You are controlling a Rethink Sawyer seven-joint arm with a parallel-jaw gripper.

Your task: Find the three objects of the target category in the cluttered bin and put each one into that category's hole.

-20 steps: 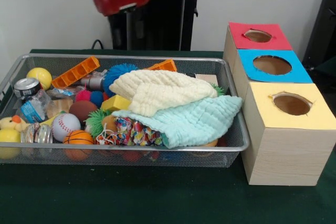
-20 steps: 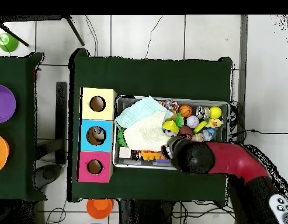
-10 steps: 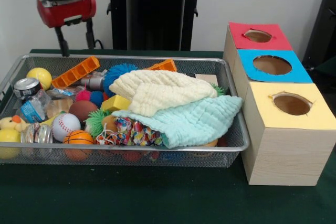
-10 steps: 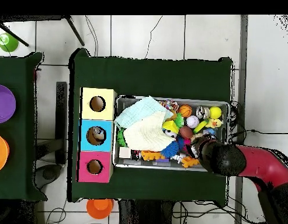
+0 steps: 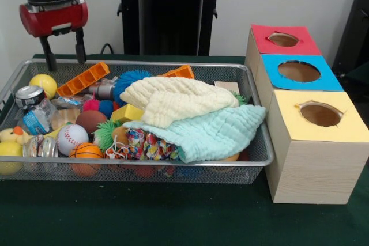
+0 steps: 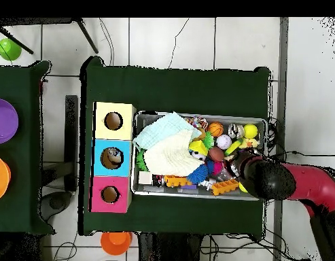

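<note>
Gripper [image 5: 62, 56] is seen at upper left of the front view, above the far left corner of the wire bin [image 5: 173, 167]; two dark fingers [image 5: 48, 57] hang apart, nothing held between them. In the overhead view the arm's black end [image 6: 265, 178] is seen at the right end of the bin [image 6: 255, 121].

Bin is packed. A cream cloth [image 5: 179, 99] is laid over a mint cloth [image 5: 210, 132] in the centre-right. At left are noted: yellow ball [image 5: 43, 84], orange block [image 5: 83, 78], blue spiky ball [image 5: 128, 79], baseball [image 5: 72, 137], small basketball [image 5: 86, 151], tin can [image 5: 29, 95], yellow duck [image 5: 10, 136].

Three boxes are lined at right of the frame, just beside the bin: red-topped box [image 5: 284, 40] farthest, blue-topped box [image 5: 300, 71] in the middle, yellow-topped box [image 5: 318, 117] nearest. Each has a round hole on top. Which objects belong to the target category cannot be told.
</note>
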